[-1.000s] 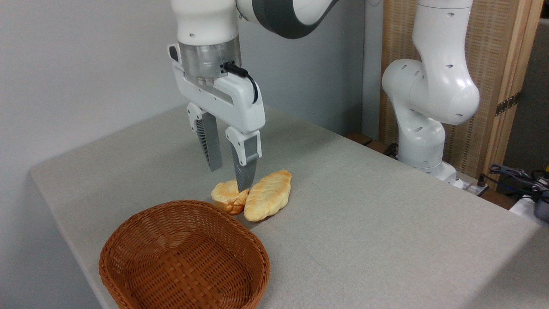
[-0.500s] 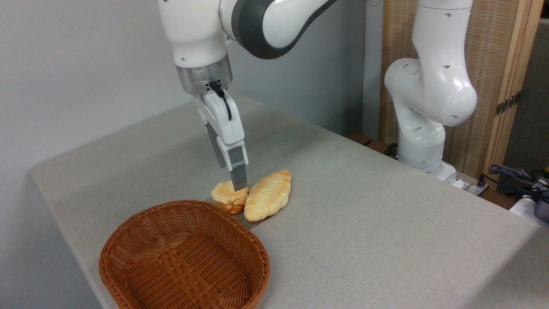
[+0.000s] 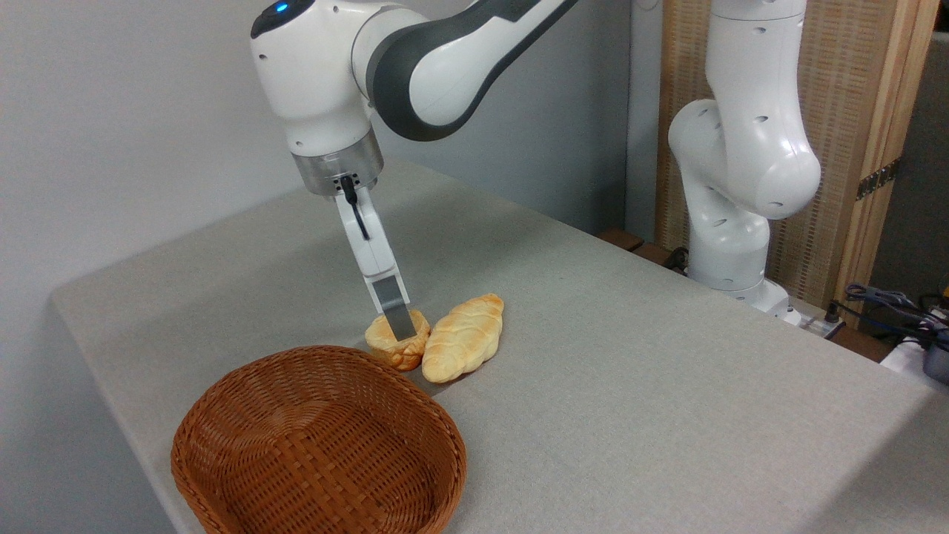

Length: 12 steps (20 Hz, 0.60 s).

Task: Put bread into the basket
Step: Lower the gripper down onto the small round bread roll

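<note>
Down near the front left corner of the tabletop (image 3: 667,415) sits the basket (image 3: 319,445), a wide shallow wicker oval, and nothing lies in it: only the woven floor and walls show. Just behind its far rim, toward the middle of the table, the bread (image 3: 393,343) rests on the cloth, a small golden bun. It is touching the loaf (image 3: 463,337), a longer pale braided one lying at its right. The arm reaches down from above, and the gripper (image 3: 400,326) stands edge-on to me, so only one grey finger (image 3: 395,311) shows, its tip in front of the bun's top. From where I stand I cannot tell how wide the jaws are or whether they have hold of the bun. At the far right edge of the table stands the arm's white base (image 3: 730,245).
</note>
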Each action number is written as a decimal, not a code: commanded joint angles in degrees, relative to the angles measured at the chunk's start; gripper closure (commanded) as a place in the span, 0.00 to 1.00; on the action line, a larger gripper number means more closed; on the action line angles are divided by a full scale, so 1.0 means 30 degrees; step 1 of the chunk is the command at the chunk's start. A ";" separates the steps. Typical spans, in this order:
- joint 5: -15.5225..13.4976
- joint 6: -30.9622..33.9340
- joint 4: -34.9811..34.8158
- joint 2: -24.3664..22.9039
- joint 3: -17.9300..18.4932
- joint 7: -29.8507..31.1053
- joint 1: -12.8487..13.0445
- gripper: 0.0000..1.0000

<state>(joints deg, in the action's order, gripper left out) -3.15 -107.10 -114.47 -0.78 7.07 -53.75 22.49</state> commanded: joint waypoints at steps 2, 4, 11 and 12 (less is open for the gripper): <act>-0.0355 -0.0712 -0.0133 0.0495 0.0191 -0.0952 0.0208 0.00; -0.0355 -0.0889 -0.0163 0.0729 0.0191 -0.0981 0.0208 0.00; -0.0355 -0.1330 -0.0163 0.1023 0.0162 -0.0952 0.0208 0.00; -0.0355 -0.1330 -0.0163 0.1023 0.0162 -0.0981 0.0208 0.00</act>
<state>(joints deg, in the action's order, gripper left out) -3.15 -110.21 -114.55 2.64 7.08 -55.52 22.73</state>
